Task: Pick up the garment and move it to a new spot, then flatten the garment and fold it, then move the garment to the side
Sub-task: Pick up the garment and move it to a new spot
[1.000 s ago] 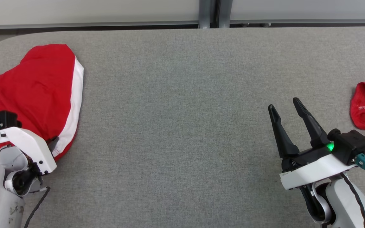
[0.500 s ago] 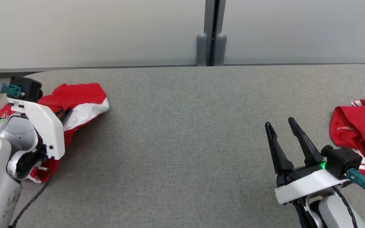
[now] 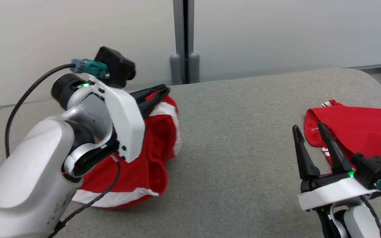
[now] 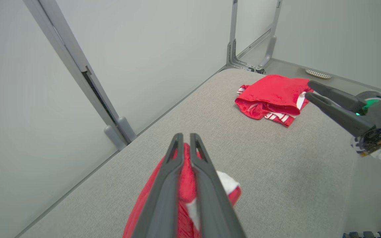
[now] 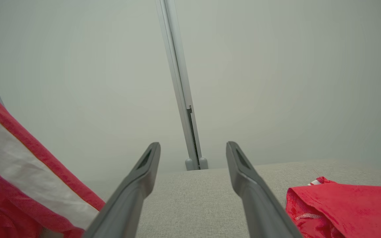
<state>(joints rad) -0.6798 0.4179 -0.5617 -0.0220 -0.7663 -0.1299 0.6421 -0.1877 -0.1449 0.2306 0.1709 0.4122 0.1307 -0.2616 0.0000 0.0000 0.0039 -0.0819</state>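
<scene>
Over the grey fabric table (image 3: 236, 132), the left gripper (image 3: 166, 88) is clamping the red, white-striped garment (image 3: 150, 155), apparently mid-relocation. The right gripper (image 3: 307, 126) is gaping idle. Next comes choosing a clear spot.

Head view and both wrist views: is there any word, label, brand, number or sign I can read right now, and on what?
None readable.
Held red garment, in the left claw: plain white bands, no lettering showing.
Other red garment: a small pale mark near its left edge, too small to read.
Left forearm: dark specks, too blurred to tell if print.
</scene>
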